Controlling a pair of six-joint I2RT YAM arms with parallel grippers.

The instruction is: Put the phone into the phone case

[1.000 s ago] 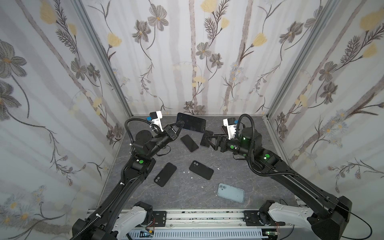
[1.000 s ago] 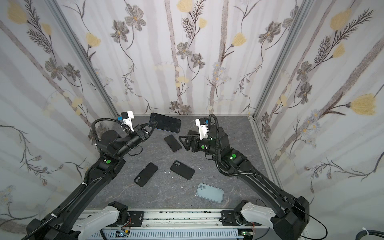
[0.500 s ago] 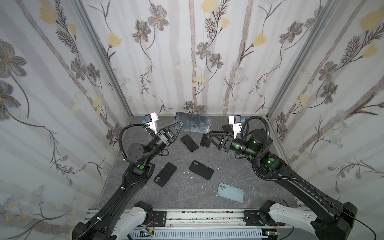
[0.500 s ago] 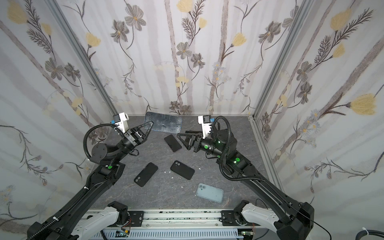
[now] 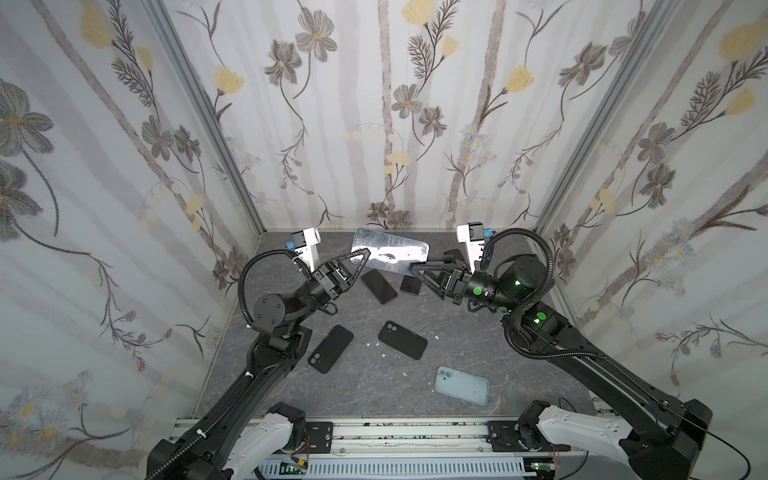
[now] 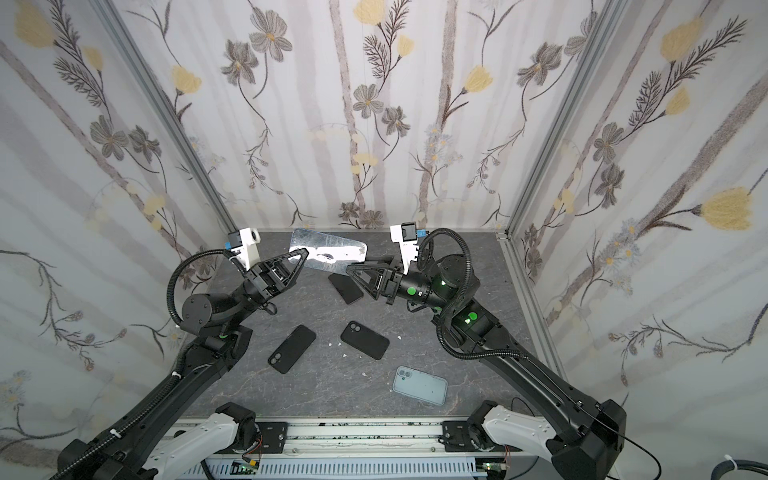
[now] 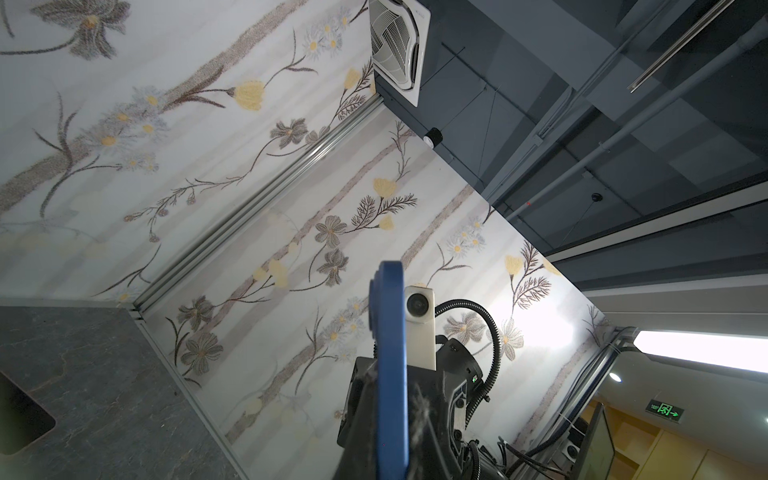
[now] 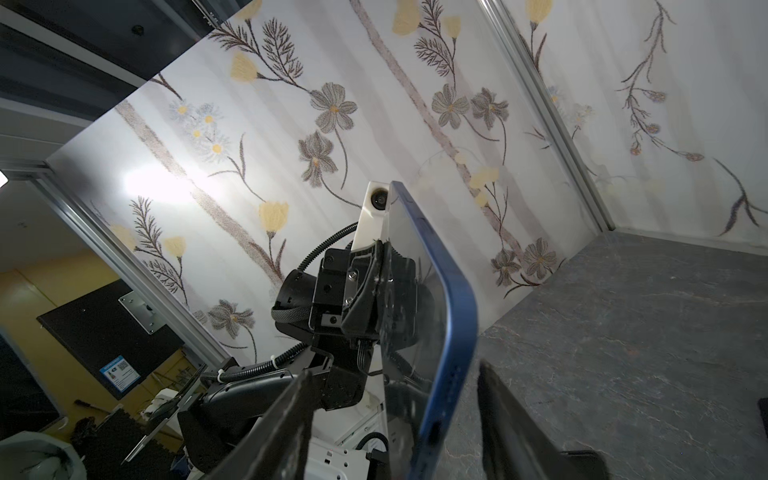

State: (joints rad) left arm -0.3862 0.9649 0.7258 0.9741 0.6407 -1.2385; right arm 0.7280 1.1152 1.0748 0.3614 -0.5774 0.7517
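Observation:
A blue-edged phone (image 5: 390, 257) (image 6: 328, 253) hangs above the back of the table, its glossy screen facing up. My left gripper (image 5: 359, 254) (image 6: 301, 254) is shut on its left end. My right gripper (image 5: 415, 268) (image 6: 352, 270) stands open around the right end. In the right wrist view the phone (image 8: 440, 332) passes between the two fingers (image 8: 282, 419) with a gap on each side. The left wrist view shows the phone's blue edge (image 7: 390, 353) end-on. A pale blue-grey phone case (image 5: 461, 385) (image 6: 419, 384) lies flat near the front right.
Two black phone-shaped pieces with camera rings (image 5: 330, 348) (image 5: 402, 339) lie mid-table. Two dark slabs (image 5: 379, 286) (image 5: 410, 285) lie under the held phone. Flowered walls close in the left, back and right sides. A metal rail (image 5: 374, 432) runs along the front.
The left gripper has lifted and tilted the phone so its screen faces up. The right gripper has come to the phone's right end, and its jaws have narrowed around it.

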